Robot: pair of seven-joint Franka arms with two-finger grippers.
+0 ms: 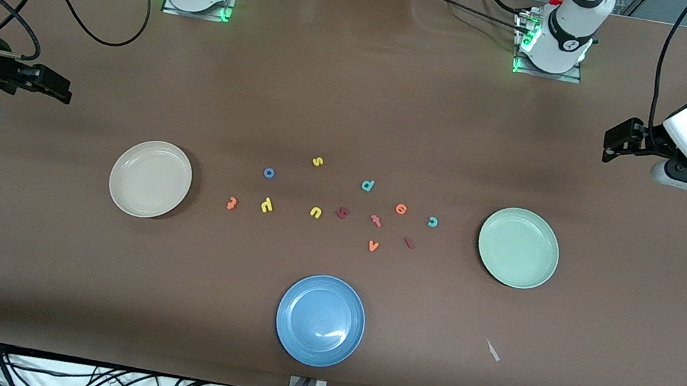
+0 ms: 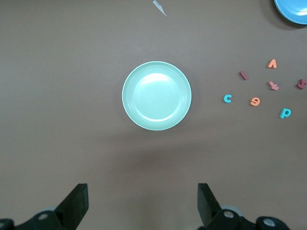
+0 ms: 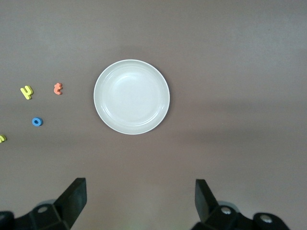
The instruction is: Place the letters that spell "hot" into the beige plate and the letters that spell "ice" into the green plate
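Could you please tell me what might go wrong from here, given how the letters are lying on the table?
1. The orange "t" near the beige plate has a redder "t" lookalike, which might be picked instead.
2. The teal "c" could be confused with the teal "d".
3. The dark red "i" lies close to the orange "v", so open fingers of the left gripper could nudge it. The right gripper waits, open.

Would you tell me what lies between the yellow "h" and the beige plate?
Only the orange foam "t" lies between yellow foam "h" and round beige plate, per the front view.
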